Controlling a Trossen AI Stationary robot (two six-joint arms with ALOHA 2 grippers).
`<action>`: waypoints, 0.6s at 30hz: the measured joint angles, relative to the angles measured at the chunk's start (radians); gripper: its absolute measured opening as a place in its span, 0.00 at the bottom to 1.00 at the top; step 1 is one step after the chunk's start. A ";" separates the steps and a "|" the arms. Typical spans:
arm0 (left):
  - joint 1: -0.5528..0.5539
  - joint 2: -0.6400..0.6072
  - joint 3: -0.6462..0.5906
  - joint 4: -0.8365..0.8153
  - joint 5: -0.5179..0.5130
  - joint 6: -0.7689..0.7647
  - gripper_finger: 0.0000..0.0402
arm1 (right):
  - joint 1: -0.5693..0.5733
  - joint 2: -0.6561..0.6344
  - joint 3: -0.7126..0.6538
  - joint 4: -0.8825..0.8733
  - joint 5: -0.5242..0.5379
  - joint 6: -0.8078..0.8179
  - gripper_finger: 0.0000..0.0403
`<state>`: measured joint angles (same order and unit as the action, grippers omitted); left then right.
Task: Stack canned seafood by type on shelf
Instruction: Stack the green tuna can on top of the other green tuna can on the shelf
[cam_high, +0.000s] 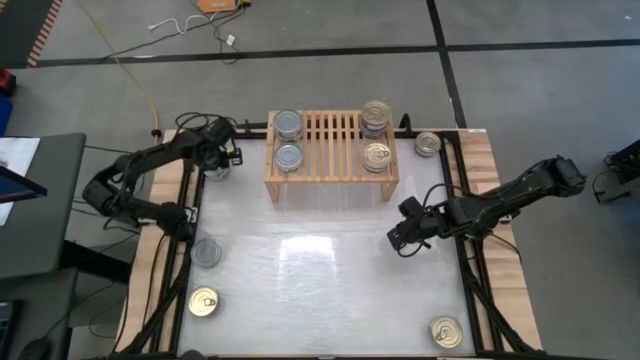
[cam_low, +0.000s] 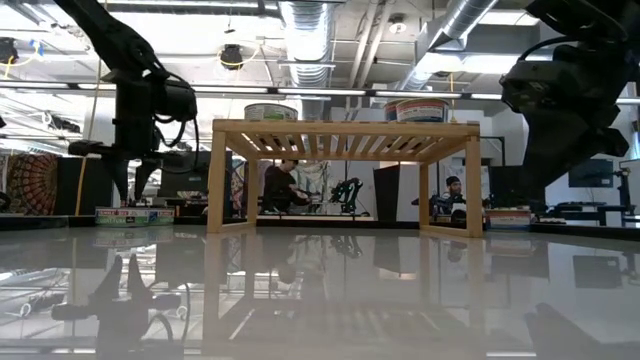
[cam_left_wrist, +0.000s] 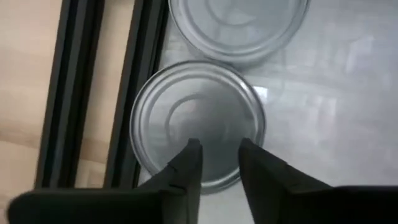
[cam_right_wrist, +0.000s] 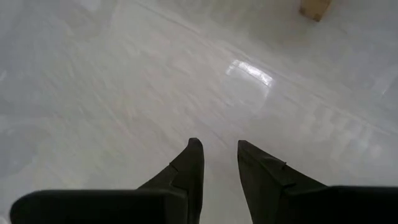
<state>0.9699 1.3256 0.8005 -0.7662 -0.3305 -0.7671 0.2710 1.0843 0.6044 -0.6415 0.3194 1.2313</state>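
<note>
The shelf (cam_high: 330, 150) stands at the table's far middle, its legs on the table. Two silver-topped tins (cam_high: 288, 125) (cam_high: 288, 157) lie on its left end. On its right end are a stack of gold-topped tins (cam_high: 376, 115) and one more gold-topped tin (cam_high: 376, 157). My left gripper (cam_left_wrist: 219, 149) hovers at the far left over a silver tin (cam_left_wrist: 198, 121), fingers a narrow gap apart and pointing down; a second silver tin (cam_left_wrist: 239, 25) lies just beyond. My right gripper (cam_right_wrist: 217, 149) hangs over bare table right of centre, equally narrowly open, with nothing between its fingers.
Loose tins lie on the table: a silver one (cam_high: 206, 252) and a gold one (cam_high: 203, 302) at the near left, a gold one (cam_high: 446, 331) at the near right, and one (cam_high: 428, 144) beside the shelf's right leg. Black rails (cam_left_wrist: 134, 93) border the table's left side.
</note>
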 joint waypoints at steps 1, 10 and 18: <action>0.000 0.005 0.000 0.008 -0.010 -0.020 0.19 | 0.000 0.000 0.000 0.000 0.000 0.000 0.30; -0.009 0.117 0.005 0.022 -0.010 -0.060 0.02 | 0.000 0.000 0.000 0.015 0.000 0.002 0.30; -0.151 0.150 0.005 -0.053 -0.034 -0.122 0.00 | 0.002 0.000 0.000 0.037 0.000 0.002 0.30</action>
<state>0.8192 1.4755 0.8051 -0.8190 -0.3645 -0.8886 0.2729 1.0843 0.6044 -0.6045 0.3195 1.2328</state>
